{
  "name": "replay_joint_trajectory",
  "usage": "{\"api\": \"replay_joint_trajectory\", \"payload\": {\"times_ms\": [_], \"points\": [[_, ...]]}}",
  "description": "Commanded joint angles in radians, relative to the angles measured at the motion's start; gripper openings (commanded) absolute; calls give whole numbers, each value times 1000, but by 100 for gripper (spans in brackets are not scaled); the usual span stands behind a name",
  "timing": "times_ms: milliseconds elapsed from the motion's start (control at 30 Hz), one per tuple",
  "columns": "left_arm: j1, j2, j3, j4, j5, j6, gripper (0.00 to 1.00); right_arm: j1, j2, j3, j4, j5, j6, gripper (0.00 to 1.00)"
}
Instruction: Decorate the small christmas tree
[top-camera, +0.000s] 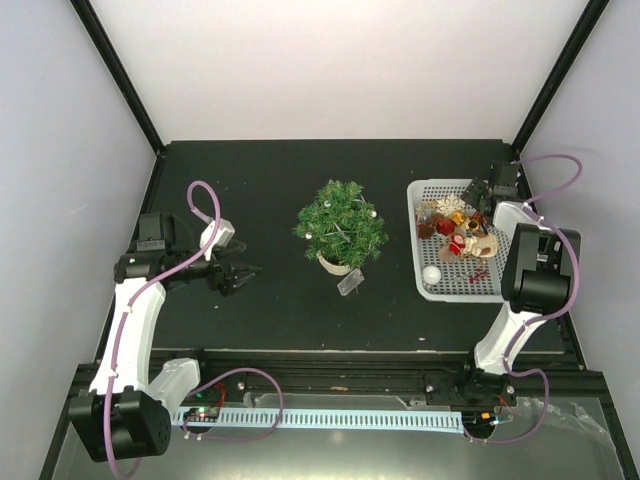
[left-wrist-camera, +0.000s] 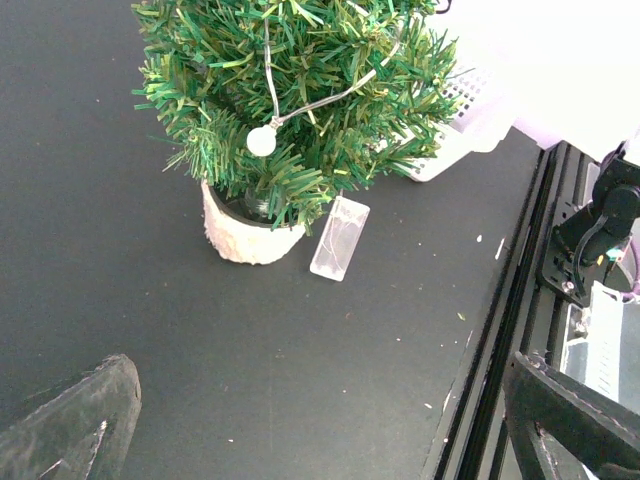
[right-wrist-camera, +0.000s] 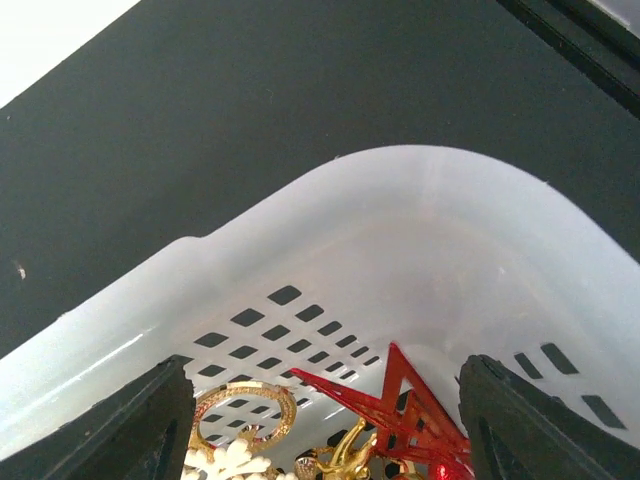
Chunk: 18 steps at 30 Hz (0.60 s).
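Poises right gripper (right-wrist-camera: 325, 398) wide over basket (right-wrist-camera: 400, 230) heaped with ornaments (top-camera: 458, 232), left gripper (top-camera: 245, 276) wide and empty near tree (top-camera: 341, 222).

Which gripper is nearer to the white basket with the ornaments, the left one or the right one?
Right. The right gripper hangs open over the far corner of the basket; the left gripper is far off, on the other side of the tree.

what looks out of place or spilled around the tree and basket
Nothing is spilled or damaged. The small christmas tree stands upright in its pot, and the ornaments all lie inside the basket. Only a clear tag lies loose, flat on the table beside the pot.
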Motion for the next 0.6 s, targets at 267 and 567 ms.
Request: {"api": "replay_joint_trajectory", "payload": {"times_ms": [267,567], "points": [[5,-4,42,-30,39,39,99,-33,20,31,-11,-194,-7,70],[4,-9,40,-27,38,41,99,-33,5,1,-11,-343,-8,59]]}}
